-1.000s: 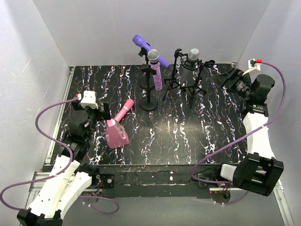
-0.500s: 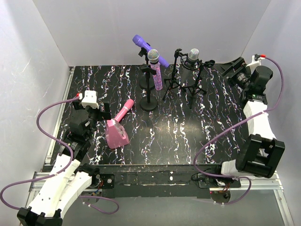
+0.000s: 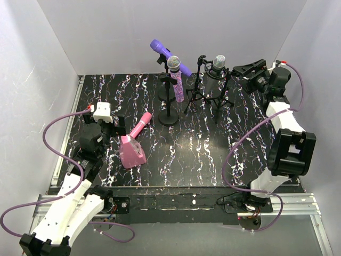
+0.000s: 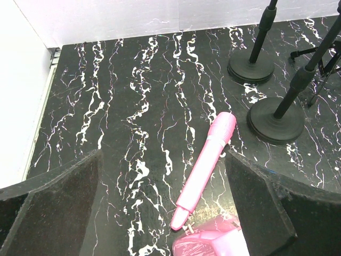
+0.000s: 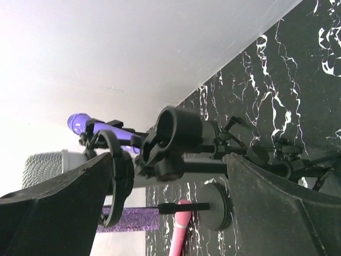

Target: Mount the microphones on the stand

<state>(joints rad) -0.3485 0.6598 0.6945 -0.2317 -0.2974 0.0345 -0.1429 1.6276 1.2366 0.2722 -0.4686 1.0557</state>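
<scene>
So the pink microphone (image 3: 139,127) was still left lying flat on the bench (image 3: 202,154), tail end right by the pink wedge block (image 3: 131,153), with no stand holding it. The other three were already seated in clips: the plain purple microphone (image 3: 169,56) tilted at the back, the glittery purple microphone (image 3: 176,81) upright on the round-base stand (image 3: 169,118), and the silver-grey microphone (image 3: 219,62) on the tripod stand (image 3: 205,95). The change over the last second: the right arm (image 3: 281,114) was swung in from the right wall toward that tripod stand. That way the right jaws were brought close beside the silver-grey head, spread wide with nothing in them. Nothing on the stands was shifted by it. The left jaws were kept wide open too, well above the bench, with the pink one framed between them in the left wrist view but not touched. Going by that, only the pink one was left to mount. What looked like an empty clip (image 5: 176,136) was spotted just beside the silver-grey one, probably meant for it.
</scene>
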